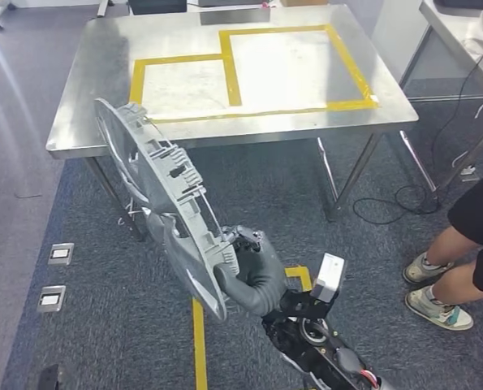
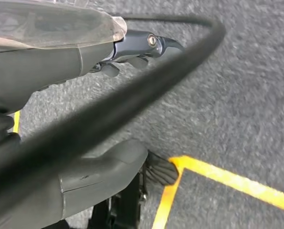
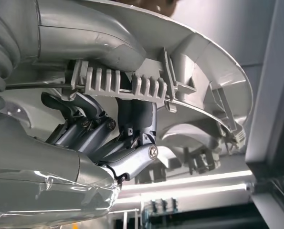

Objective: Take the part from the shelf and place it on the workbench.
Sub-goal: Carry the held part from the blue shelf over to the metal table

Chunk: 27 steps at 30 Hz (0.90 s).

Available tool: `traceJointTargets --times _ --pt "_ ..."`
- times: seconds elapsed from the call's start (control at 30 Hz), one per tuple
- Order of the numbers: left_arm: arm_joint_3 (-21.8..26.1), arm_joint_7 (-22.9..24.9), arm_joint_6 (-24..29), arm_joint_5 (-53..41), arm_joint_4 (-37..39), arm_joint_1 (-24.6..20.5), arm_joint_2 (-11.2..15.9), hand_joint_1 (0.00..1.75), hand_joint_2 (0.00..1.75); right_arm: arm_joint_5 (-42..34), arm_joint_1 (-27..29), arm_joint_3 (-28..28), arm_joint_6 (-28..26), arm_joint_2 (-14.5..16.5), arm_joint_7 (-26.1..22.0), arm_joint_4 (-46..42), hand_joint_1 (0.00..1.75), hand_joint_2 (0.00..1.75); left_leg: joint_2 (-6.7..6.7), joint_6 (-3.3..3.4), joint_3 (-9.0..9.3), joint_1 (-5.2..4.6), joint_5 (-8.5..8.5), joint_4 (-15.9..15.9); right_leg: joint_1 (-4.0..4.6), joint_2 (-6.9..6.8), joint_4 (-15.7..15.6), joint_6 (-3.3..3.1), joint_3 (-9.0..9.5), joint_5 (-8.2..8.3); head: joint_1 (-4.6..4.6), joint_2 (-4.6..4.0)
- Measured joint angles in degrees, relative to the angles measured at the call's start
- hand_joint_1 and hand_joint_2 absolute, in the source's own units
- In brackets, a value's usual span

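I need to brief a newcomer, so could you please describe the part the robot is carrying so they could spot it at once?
In front of the steel workbench with yellow tape rectangles, above the grey carpet, the right hand grips one end of the part. It is a long, curved grey plastic moulding with ribs and clips on its face, slanting up toward the bench's near left corner. Nothing else nearby is held off the floor.

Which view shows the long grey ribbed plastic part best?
Head view: the long grey ribbed plastic part shows end to end, gripped by the right hand. Right wrist view shows its ribbed underside close up.
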Motion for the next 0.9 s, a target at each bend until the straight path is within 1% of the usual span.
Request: traceJointTargets --times 0.03,0.07,0.1,0.13,0.17,0.2,0.23,0.27,0.3,0.37,0.4,0.43,0.47,0.5,0.53,0.57,0.6,0.63,0.67,0.7,0.73,0.77,0.8,0.83,0.87,0.9 --pt "0.00 -0.04 -0.01 -0.05 0.00 0.03 0.00 0.00 1.75 -0.19 0.17 -0.22 -0.34 -0.02 -0.18 0.03 1.75 1.75 -0.04 -0.04 0.46 0.01 -0.42 0.00 -0.28 -0.01 3.35 0.23 -2.32 -1.07 0.19 0.01" --pt "0.00 -0.08 -0.05 -0.09 0.00 0.08 -0.01 0.00 1.75 -0.30 0.38 -0.46 -0.64 -0.05 -0.31 0.07 1.75 1.75 -0.07 -0.12 1.07 0.06 -0.88 0.00 -0.54 -0.02 5.12 0.43 -4.00 -1.34 0.34 0.01" --pt "0.00 -0.12 -0.10 -0.15 0.00 0.12 -0.02 0.00 1.75 -0.37 0.56 -0.73 -0.88 -0.10 -0.37 0.09 1.75 1.75 -0.12 -0.23 1.81 0.13 -1.39 0.00 -0.74 -0.03 4.49 0.55 -4.59 -0.34 0.54 0.01" --pt "0.00 -0.14 -0.17 -0.20 0.00 0.15 -0.03 0.00 1.75 -0.42 0.70 -0.99 -1.10 -0.15 -0.39 0.09 1.75 1.75 -0.17 -0.40 2.63 0.22 -1.91 -0.01 -0.93 -0.04 1.88 0.61 -4.29 1.91 0.80 0.01" --pt "0.00 -0.16 -0.25 -0.25 0.00 0.15 -0.03 0.00 1.75 -0.45 0.78 -1.25 -1.24 -0.19 -0.43 0.09 1.75 1.75 -0.20 -0.61 3.39 0.30 -2.44 -0.04 -1.10 -0.04 -2.00 0.64 -3.49 5.10 1.09 0.01" --pt "-0.01 -0.20 -0.31 -0.29 0.01 0.08 -0.01 0.00 1.75 -0.48 0.84 -1.50 -1.33 -0.24 -0.47 0.10 1.75 1.75 -0.24 -0.89 4.07 0.34 -2.93 0.00 -1.11 -0.07 -5.62 0.60 -2.78 7.39 1.33 0.01" --pt "-0.01 -0.24 -0.34 -0.32 0.01 -0.03 0.01 0.00 1.75 -0.49 0.89 -1.68 -1.40 -0.28 -0.51 0.12 1.75 1.75 -0.25 -1.24 4.45 0.36 -3.35 0.02 -1.03 -0.16 -8.38 0.38 -2.19 8.70 1.63 0.01" --pt "-0.02 -0.27 -0.37 -0.34 0.02 -0.11 0.03 0.00 1.75 -0.49 0.99 -1.86 -1.43 -0.31 -0.55 0.13 1.75 1.75 -0.25 -1.63 4.74 0.37 -3.69 0.05 -0.90 -0.25 -9.92 0.04 -1.72 9.38 1.79 0.01" --pt "-0.03 -0.31 -0.38 -0.35 0.03 -0.16 0.03 0.00 1.75 -0.49 1.09 -2.03 -1.46 -0.34 -0.57 0.13 1.75 1.75 -0.26 -2.01 5.00 0.34 -3.86 0.20 -0.70 -0.33 -10.36 -0.46 -1.53 8.92 1.76 0.01" --pt "-0.05 -0.34 -0.41 -0.40 0.03 -0.17 -0.01 0.00 1.75 -0.49 1.21 -2.31 -1.53 -0.35 -0.57 0.08 1.75 1.75 -0.19 -2.57 5.43 0.44 -4.17 0.77 -0.60 -0.32 -10.90 -1.51 -0.33 9.18 1.53 0.01" --pt "-0.05 -0.34 -0.43 -0.44 0.02 -0.20 -0.04 0.00 1.75 -0.49 1.18 -2.44 -1.56 -0.35 -0.56 0.06 1.75 1.75 -0.16 -2.71 5.09 0.48 -4.67 2.00 -0.58 -0.28 -11.14 -1.95 0.16 9.07 1.26 0.01" --pt "-0.06 -0.34 -0.43 -0.49 0.02 -0.34 -0.07 0.00 1.75 -0.49 1.15 -2.53 -1.58 -0.34 -0.56 0.04 1.75 1.75 -0.13 -2.80 4.01 0.55 -5.60 4.21 -0.56 -0.26 -11.34 -2.27 0.72 9.02 0.99 0.01" --pt "-0.07 -0.35 -0.43 -0.53 0.02 -0.43 -0.10 0.00 1.75 -0.49 1.15 -2.60 -1.60 -0.34 -0.56 0.04 1.75 1.75 -0.12 -2.87 2.11 0.55 -6.94 7.50 -0.49 -0.27 -11.43 -2.57 1.01 8.89 0.63 0.01" --pt "-0.07 -0.35 -0.43 -0.55 0.02 -0.49 -0.10 0.00 1.75 -0.49 1.15 -2.64 -1.62 -0.34 -0.57 0.04 1.75 1.75 -0.14 -2.89 -0.44 0.48 -8.43 11.44 -0.33 -0.26 -11.44 -2.86 1.16 8.69 0.18 0.01" --pt "-0.07 -0.35 -0.43 -0.56 0.02 -0.47 -0.10 0.00 1.75 -0.49 1.19 -2.66 -1.64 -0.34 -0.57 0.04 1.75 1.75 -0.13 -2.87 -2.92 0.38 -9.52 14.89 -0.12 -0.21 -11.44 -3.11 1.33 8.45 -0.19 0.01" --pt "-0.07 -0.35 -0.43 -0.56 0.02 -0.35 -0.10 0.00 1.75 -0.49 1.26 -2.69 -1.67 -0.34 -0.57 0.05 1.75 1.75 -0.14 -2.67 -4.85 0.19 -9.66 16.85 0.13 -0.12 -11.44 -3.33 1.63 8.15 -0.57 0.01" --pt "-0.07 -0.35 -0.43 -0.56 0.02 -0.23 -0.09 0.00 1.75 -0.49 1.34 -2.74 -1.71 -0.34 -0.57 0.05 1.75 1.75 -0.14 -2.31 -5.82 -0.06 -8.59 16.72 0.39 -0.01 -11.44 -3.48 2.06 7.79 -0.88 0.01" --pt "-0.08 -0.35 -0.43 -0.56 0.02 -0.15 -0.08 0.00 1.75 -0.49 1.40 -2.82 -1.75 -0.34 -0.56 0.06 1.75 1.75 -0.14 -1.83 -5.63 -0.39 -6.27 14.27 0.64 0.08 -11.45 -3.57 2.59 7.40 -1.14 0.01" --pt "-0.08 -0.35 -0.43 -0.56 0.02 -0.09 -0.03 0.00 1.75 -0.49 1.45 -2.89 -1.79 -0.34 -0.56 0.06 1.75 1.75 -0.10 -1.15 -4.67 -0.85 -3.22 10.27 0.85 0.13 -11.49 -3.62 3.17 6.98 -1.40 0.01" --pt "-0.09 -0.35 -0.43 -0.56 0.03 -0.10 0.09 0.00 1.75 -0.49 1.47 -2.93 -1.80 -0.34 -0.56 0.05 1.75 1.75 0.00 -0.52 -3.51 -1.30 -1.12 6.45 1.04 0.14 -11.55 -3.60 3.68 6.62 -1.44 0.01" --pt "-0.09 -0.36 -0.43 -0.58 0.03 -0.18 0.17 0.00 1.75 -0.49 1.46 -2.97 -1.81 -0.36 -0.59 0.05 1.75 1.75 0.08 -0.01 -2.52 -1.71 -0.25 3.32 1.11 0.14 -11.63 -3.51 3.96 6.31 -1.46 0.01" --pt "-0.10 -0.36 -0.43 -0.62 0.03 -0.26 0.28 0.00 1.75 -0.49 1.46 -2.98 -1.81 -0.36 -0.61 0.04 1.75 1.75 0.14 0.45 -1.85 -2.02 0.00 1.44 1.10 0.15 -11.81 -3.33 4.09 6.07 -1.48 0.01" --pt "-0.10 -0.37 -0.43 -0.66 0.03 -0.31 0.39 0.00 1.75 -0.49 1.53 -2.99 -1.82 -0.37 -0.63 0.04 1.75 1.75 0.15 0.75 -1.51 -2.15 -0.49 0.61 1.09 0.15 -11.73 -3.11 4.24 6.08 -1.51 0.01" --pt "-0.11 -0.37 -0.43 -0.71 0.02 -0.26 0.43 0.00 1.75 -0.49 1.61 -3.01 -1.83 -0.37 -0.64 0.03 1.75 1.75 0.10 0.99 -1.02 -2.08 -0.50 -0.14 1.06 0.16 -11.69 -2.85 4.46 6.11 -1.67 0.01" --pt "-0.11 -0.37 -0.43 -0.75 0.02 -0.15 0.45 0.00 1.75 -0.49 1.72 -3.02 -1.85 -0.38 -0.62 0.03 1.75 1.75 0.10 1.09 -0.27 -1.82 0.02 -0.78 1.12 0.15 -11.49 -2.57 4.59 5.99 -1.88 0.01" --pt "-0.12 -0.36 -0.43 -0.78 0.02 -0.04 0.47 0.00 1.75 -0.49 1.79 -3.03 -1.87 -0.39 -0.61 0.02 1.75 1.75 0.13 1.10 0.54 -1.50 0.19 -1.41 1.18 0.13 -10.68 -2.15 4.58 5.63 -1.95 0.01"
